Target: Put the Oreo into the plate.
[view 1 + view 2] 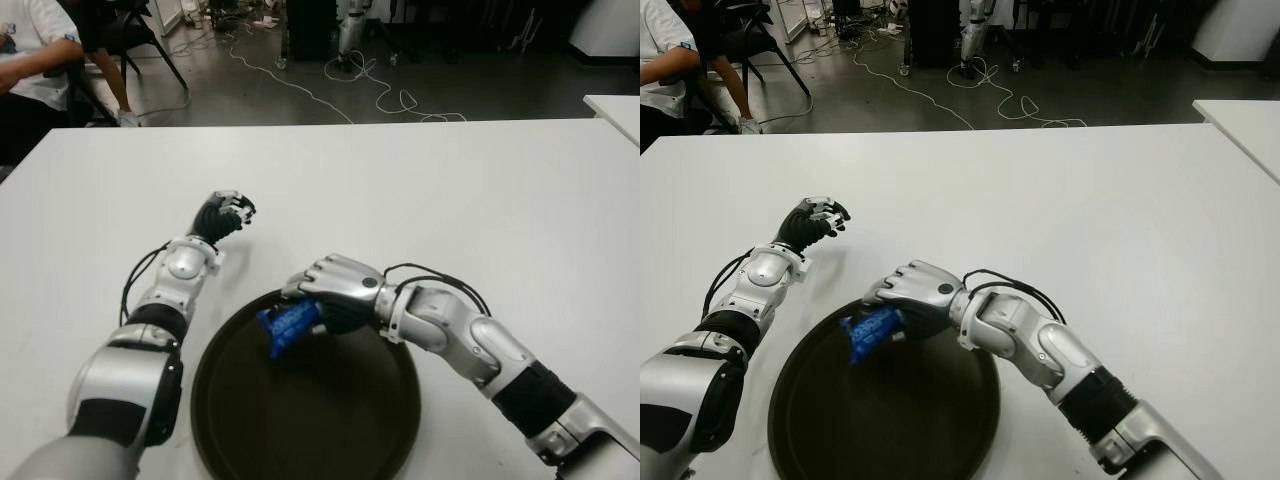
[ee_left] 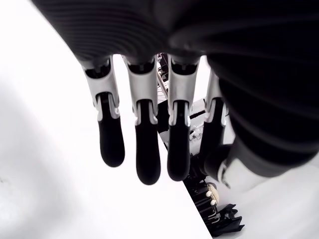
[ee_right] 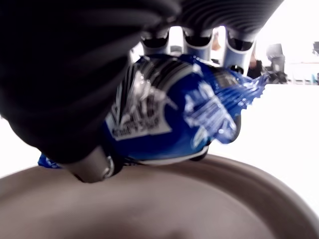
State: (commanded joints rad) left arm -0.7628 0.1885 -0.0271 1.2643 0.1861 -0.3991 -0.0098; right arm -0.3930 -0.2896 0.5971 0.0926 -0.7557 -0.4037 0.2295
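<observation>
My right hand (image 1: pixel 335 290) grips the blue Oreo pack (image 1: pixel 288 326), lettering unreadable, over the dark plate (image 1: pixel 300 440). My left hand (image 1: pixel 222 215) hangs relaxed above the white tabletop (image 1: pixel 480 190); cables (image 1: pixel 380 95) trail across the floor.

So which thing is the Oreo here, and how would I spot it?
Start at the white table and find the big dark round plate near its front edge. Over the plate's far rim, the robot's right hand grips a small packet: that is the Oreo. It is the only bright blue, crinkly-wrapped thing there; the left hand beside the plate holds nothing.
</observation>
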